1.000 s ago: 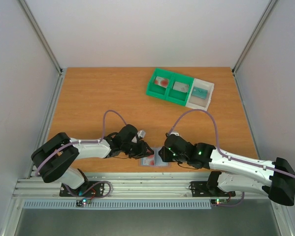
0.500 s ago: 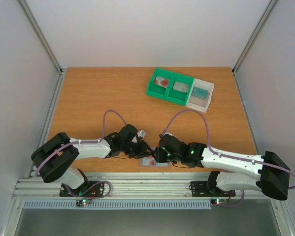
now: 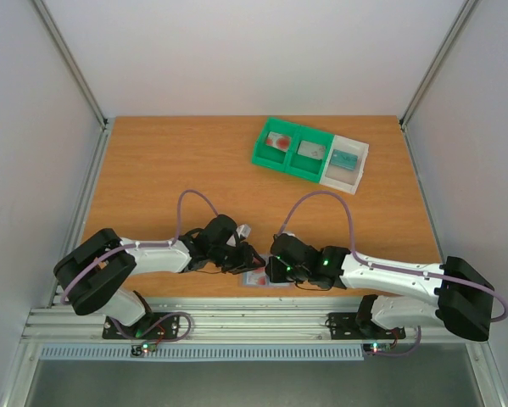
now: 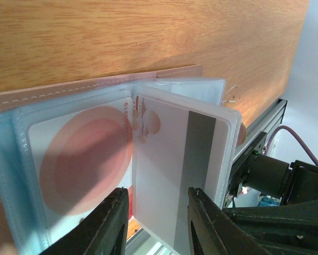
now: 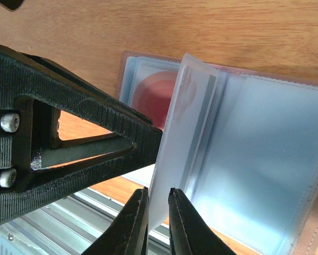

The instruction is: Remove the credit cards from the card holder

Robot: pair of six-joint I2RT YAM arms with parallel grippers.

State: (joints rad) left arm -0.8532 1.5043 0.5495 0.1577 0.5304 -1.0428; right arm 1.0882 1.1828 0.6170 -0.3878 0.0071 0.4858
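Your right arm [image 3: 389, 273] has slid leftward over the last second, its elbow drawing in from the table's right edge, and your right pincer [image 5: 157, 192] has moved closer to the left one. Your left arm [image 3: 147, 254] has not shifted. Both reach over the wooden table [image 3: 169, 178] and meet at its near edge.

Well beyond your right pincer, on the far side, sits the green and white tray [image 3: 258, 157], with a card in each of its three compartments.

The card holder [image 3: 260, 279] lies open and flat under and between your two pincers, a pinkish stitched border around clear blue-tinted pockets. One raised sleeve [image 5: 188, 117] stands up from the crease. Your right pincer has its jaws drawn almost together on that sleeve's lower corner, which fills the narrow gap.

Inside the sleeve is the grey-striped card [image 4: 193, 159]. On the left pincer's side of the sleeve, the red-blotch card [image 4: 79, 164] lies flat in its pocket.

Your left pincer [image 4: 159, 194] stands partly apart. One finger lies over the red-blotch panel, tip against the sleeve. You cannot tell whether it presses down.
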